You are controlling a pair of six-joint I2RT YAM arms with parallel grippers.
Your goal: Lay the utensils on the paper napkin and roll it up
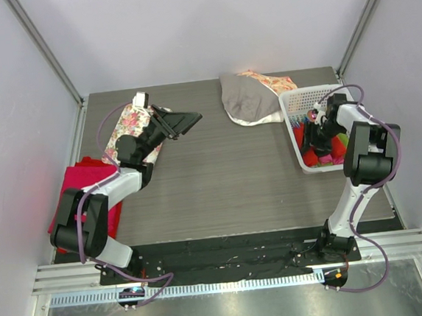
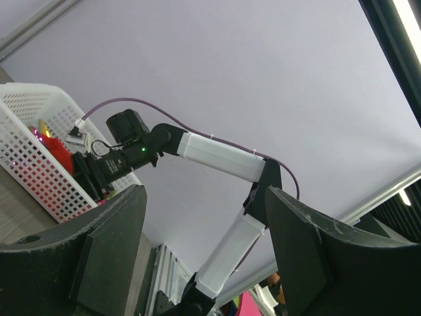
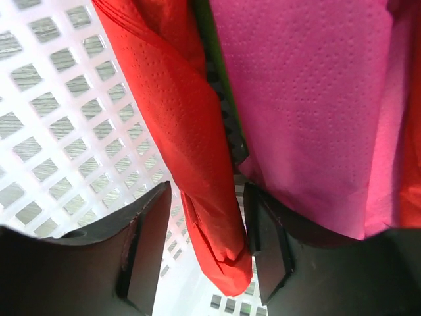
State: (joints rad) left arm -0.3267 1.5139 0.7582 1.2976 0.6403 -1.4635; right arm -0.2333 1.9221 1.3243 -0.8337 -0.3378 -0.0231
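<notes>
Top view: the right gripper [image 1: 313,122] is down inside the white basket [image 1: 289,101]. The left gripper [image 1: 184,120] hangs well apart from it.

Left wrist view: its fingers are spread wide and hold nothing.

Right wrist view: the paper napkin [image 3: 197,151], rolled, lies between the parted right fingers. Its long axis runs across their closing line, and it looks unclamped. A pink roll [image 3: 309,112] lies just beside it.

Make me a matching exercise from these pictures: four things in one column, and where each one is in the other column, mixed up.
Things:
1. white basket
2. red roll
3. folded red cloth
4. grey cloth

Places:
A. back middle of the table
B. between the right fingers
C. right side of the table
D. left edge of the table

Pairs: 1-C, 2-B, 3-D, 4-A
</notes>
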